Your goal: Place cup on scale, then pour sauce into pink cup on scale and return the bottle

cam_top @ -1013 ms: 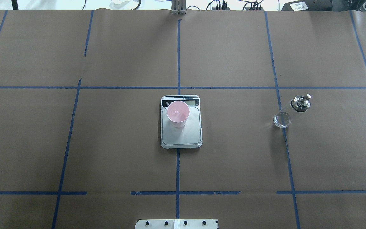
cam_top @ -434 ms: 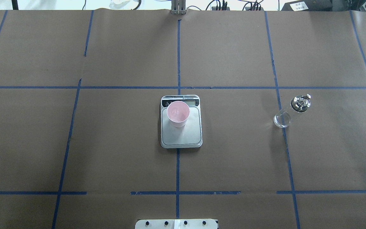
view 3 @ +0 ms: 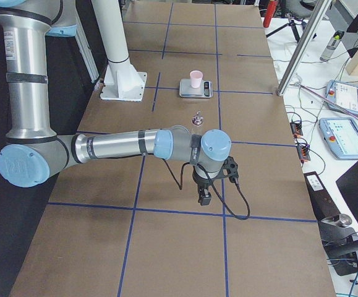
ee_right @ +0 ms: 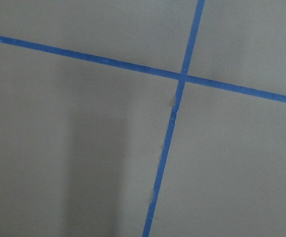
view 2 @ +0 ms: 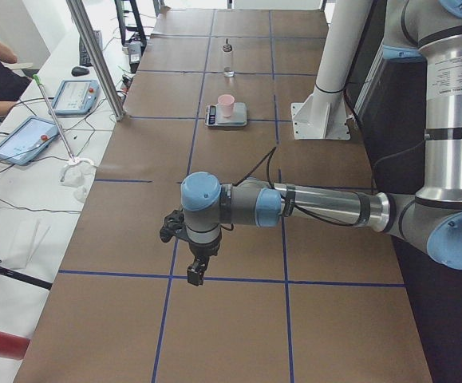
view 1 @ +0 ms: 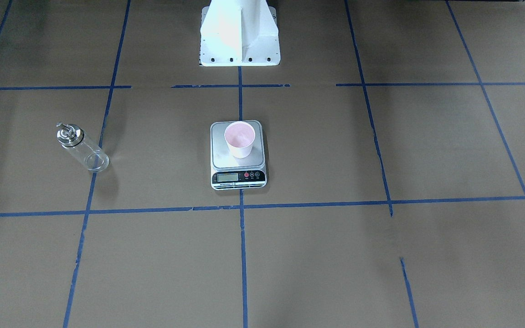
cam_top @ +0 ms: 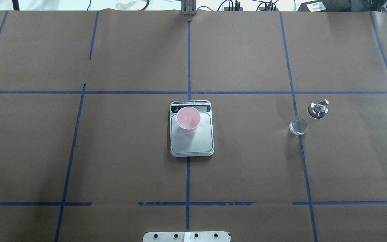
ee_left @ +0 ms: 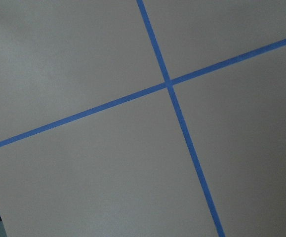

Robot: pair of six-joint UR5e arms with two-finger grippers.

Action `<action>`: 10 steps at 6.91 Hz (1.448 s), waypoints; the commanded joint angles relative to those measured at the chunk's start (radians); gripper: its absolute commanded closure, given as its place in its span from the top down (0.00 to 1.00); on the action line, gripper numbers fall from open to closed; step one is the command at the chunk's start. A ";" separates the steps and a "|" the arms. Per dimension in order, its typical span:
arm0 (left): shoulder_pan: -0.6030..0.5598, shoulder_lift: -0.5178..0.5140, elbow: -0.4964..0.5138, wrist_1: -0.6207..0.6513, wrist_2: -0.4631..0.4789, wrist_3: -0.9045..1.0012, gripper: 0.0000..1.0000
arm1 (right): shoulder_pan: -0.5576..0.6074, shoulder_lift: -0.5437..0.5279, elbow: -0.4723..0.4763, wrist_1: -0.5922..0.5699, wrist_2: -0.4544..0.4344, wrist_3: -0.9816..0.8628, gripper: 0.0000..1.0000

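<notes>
The pink cup [cam_top: 188, 120] stands upright on the back part of the scale [cam_top: 193, 146], near its display; both also show in the front view, cup [view 1: 239, 139] and scale [view 1: 237, 177]. The clear glass bottle [cam_top: 306, 117] with its silver cap stands upright and alone on the table, well to the right of the scale, and at the left in the front view [view 1: 82, 148]. Any clear sauce in it is too faint to judge. My left gripper [view 2: 195, 271] hangs over the table's left end, my right gripper [view 3: 204, 198] over the right end. I cannot tell whether either is open.
The robot's white base [view 1: 239, 36] stands at the table's near edge in front of the scale. Blue tape lines grid the brown table. Side benches hold tablets [view 2: 23, 140] and cables [view 3: 345, 133]. A metal pole [view 2: 95, 56] stands at the far edge.
A dark part of my right arm at the overhead view's right edge has moved out of that view. The cup, scale and bottle have not moved.
</notes>
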 commanded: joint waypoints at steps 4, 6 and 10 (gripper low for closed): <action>-0.009 0.052 0.006 -0.008 -0.038 0.009 1.00 | 0.001 -0.003 -0.069 0.067 0.003 0.010 1.00; -0.009 0.052 0.006 -0.008 -0.043 0.008 1.00 | 0.001 -0.005 -0.070 0.067 0.003 0.012 1.00; -0.009 0.048 0.007 -0.013 -0.043 0.005 1.00 | 0.004 0.003 -0.069 0.069 0.003 0.019 1.00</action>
